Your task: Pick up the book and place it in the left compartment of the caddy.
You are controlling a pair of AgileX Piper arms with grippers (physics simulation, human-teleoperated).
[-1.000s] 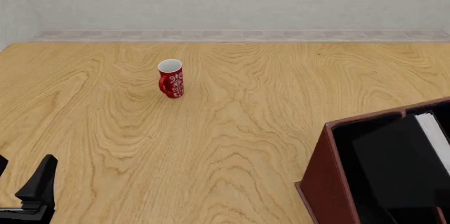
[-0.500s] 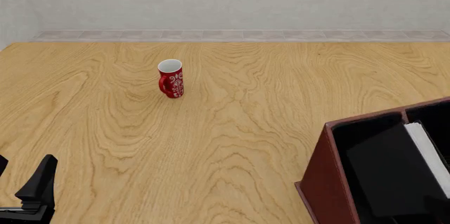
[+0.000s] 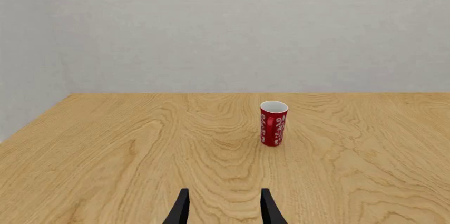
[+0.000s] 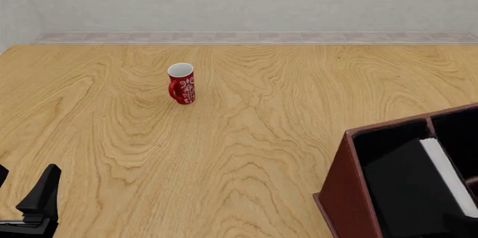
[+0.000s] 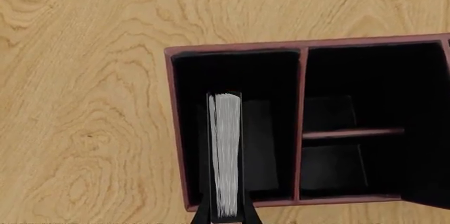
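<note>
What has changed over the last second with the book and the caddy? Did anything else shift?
The book, shut in the right gripper, has gone lower into the left compartment of the caddy; in the front view its white page edge sits further down than before. It has not been let go. The red mug, the caddy and the left gripper stayed put.

Standing upright inside the left compartment of the caddy, the book, leaving black gaps either side; red mug sitting well apart
</note>
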